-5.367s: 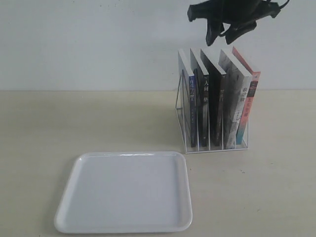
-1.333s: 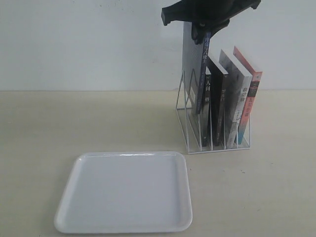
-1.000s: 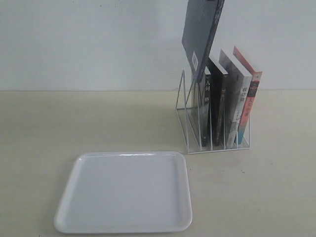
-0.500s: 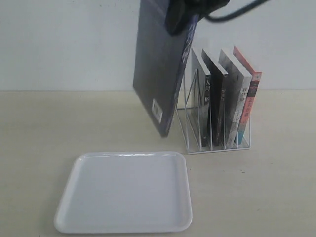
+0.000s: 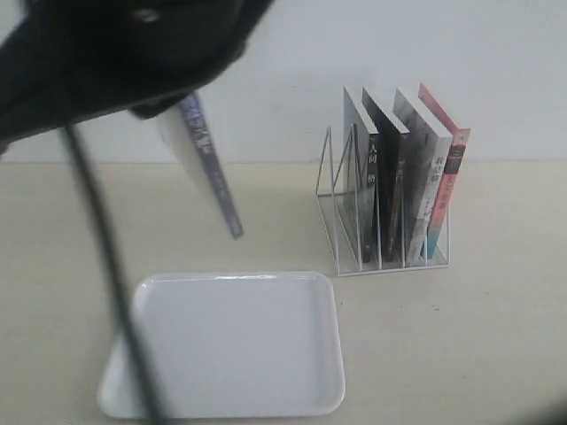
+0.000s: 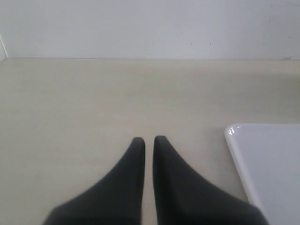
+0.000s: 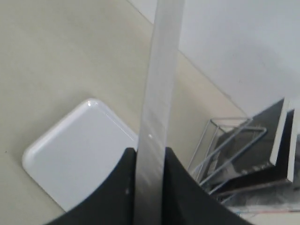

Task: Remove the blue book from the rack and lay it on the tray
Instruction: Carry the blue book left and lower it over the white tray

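Blue book (image 5: 209,170) aslant, well above tray (image 5: 232,354)

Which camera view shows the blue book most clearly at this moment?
The exterior view: the blue book hangs tilted in the air, its spine visible. The right wrist view shows only its pale page edge between the fingers. The left wrist view does not show it.

Black arm (image 5: 115,53) (one pale screw (image 5: 144,14)), black cable (image 5: 106,257), tapered fingers (image 6: 133,161).

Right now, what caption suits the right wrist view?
Thin blue paperback clamped edge-on in black pincer, flat white plastic tray below.
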`<action>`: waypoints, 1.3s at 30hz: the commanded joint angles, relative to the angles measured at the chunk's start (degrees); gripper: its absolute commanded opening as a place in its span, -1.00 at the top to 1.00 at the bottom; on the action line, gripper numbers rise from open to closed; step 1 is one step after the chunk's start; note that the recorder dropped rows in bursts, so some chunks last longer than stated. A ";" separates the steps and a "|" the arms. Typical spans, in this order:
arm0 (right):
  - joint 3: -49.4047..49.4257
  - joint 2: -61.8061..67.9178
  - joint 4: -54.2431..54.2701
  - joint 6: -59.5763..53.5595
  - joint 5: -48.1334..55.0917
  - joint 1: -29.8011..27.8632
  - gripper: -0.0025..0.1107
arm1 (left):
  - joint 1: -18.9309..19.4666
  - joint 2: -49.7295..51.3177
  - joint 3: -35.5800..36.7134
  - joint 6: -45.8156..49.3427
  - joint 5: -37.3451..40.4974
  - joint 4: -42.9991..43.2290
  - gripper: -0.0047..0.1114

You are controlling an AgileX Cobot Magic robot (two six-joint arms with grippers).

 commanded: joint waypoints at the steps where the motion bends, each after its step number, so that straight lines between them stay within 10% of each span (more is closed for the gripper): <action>1: -3.30 5.15 -6.13 1.34 -1.88 7.04 0.96 | -0.46 -0.13 0.22 0.12 -0.35 0.12 0.81; 22: -3.27 16.10 7.89 -3.42 -1.88 -10.86 0.96 | -0.46 -0.13 0.22 0.12 -0.35 0.12 0.81; 39: 6.62 8.82 8.66 0.56 -1.88 -12.12 0.96 | -0.46 -0.13 0.22 0.12 -0.35 0.12 0.81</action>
